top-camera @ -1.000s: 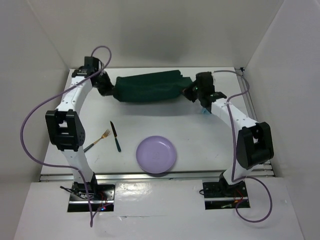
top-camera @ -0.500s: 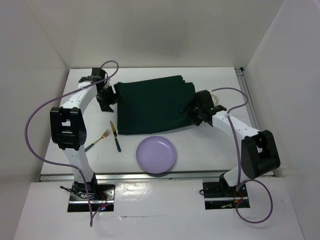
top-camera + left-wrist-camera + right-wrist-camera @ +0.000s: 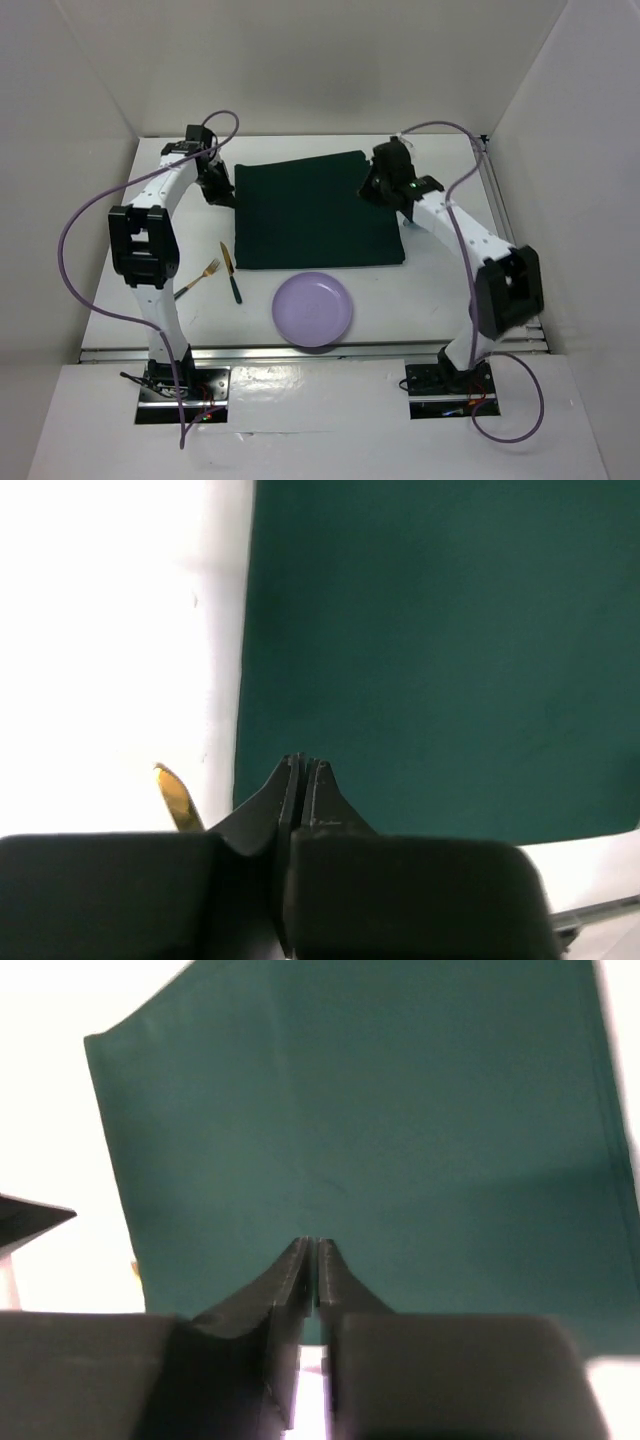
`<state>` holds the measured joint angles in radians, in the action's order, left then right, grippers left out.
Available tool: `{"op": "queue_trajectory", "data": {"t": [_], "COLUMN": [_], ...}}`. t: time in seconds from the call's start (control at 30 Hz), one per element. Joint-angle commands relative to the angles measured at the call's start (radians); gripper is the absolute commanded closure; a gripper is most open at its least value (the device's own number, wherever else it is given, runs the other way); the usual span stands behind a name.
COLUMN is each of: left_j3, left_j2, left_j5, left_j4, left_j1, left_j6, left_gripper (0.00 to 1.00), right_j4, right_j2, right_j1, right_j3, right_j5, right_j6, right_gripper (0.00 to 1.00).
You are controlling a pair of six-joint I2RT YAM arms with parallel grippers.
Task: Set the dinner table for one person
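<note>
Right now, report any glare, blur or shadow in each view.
Top view: even, sharp except for the motion-blurred right elbow, only soft shadows on the table. Left wrist: table beside the mat is blown out to white; left pincer dark and soft. Right wrist: whole frame blurred, mat edges smeared, right pincer out of focus.

White dinner table (image 3: 440, 290): green cloth mat (image 3: 315, 210) flat mid-far; purple plate (image 3: 313, 309) at near edge; fork (image 3: 197, 280), knife (image 3: 230, 272) near-left.
</note>
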<state>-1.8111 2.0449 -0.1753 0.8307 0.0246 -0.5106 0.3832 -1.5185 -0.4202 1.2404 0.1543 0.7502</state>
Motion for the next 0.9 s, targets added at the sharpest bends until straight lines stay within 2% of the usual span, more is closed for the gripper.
{"op": "queue_trajectory", "data": {"t": [0.0,0.03,0.07,0.13,0.27,0.53,0.7,0.87], "left_j3": [0.061,0.093,0.105,0.114,0.105,-0.033,-0.112,-0.045], "left_j2": [0.017,0.017,0.017,0.049,0.116,0.261,0.297,0.233], "left_j5": [-0.016,-0.016,-0.016,-0.007,-0.018,-0.029,-0.038,-0.027], "left_j4": [-0.028,-0.041,-0.05,-0.059,-0.068,-0.023,-0.002,-0.002], "left_j1": [-0.003,-0.003,-0.003,-0.003,-0.003,0.015,0.026,0.035], "left_j6": [-0.029,-0.029,-0.029,-0.029,-0.019,0.001,0.011,0.02], "left_gripper": [1.0,1.0,1.0,1.0,1.0,1.0,1.0,1.0], "right_j4": [0.066,0.145,0.173,0.187,0.198,0.164,0.155,0.176], "right_j2": [-0.219,-0.34,-0.389,-0.49,-0.584,-0.583,-0.572,-0.563], "right_j1": [0.015,0.015,0.024,0.024,0.024,0.034,0.052,0.052], "right_j3": [0.209,0.313,0.352,0.398,0.429,0.271,0.212,0.24], "right_j5": [-0.128,-0.146,-0.169,-0.182,-0.242,-0.179,-0.147,-0.136], "right_j6": [-0.181,-0.198,-0.216,-0.256,-0.267,-0.184,-0.163,-0.181], "right_gripper": [0.87,0.96,1.0,1.0,1.0,1.0,1.0,1.0]}}
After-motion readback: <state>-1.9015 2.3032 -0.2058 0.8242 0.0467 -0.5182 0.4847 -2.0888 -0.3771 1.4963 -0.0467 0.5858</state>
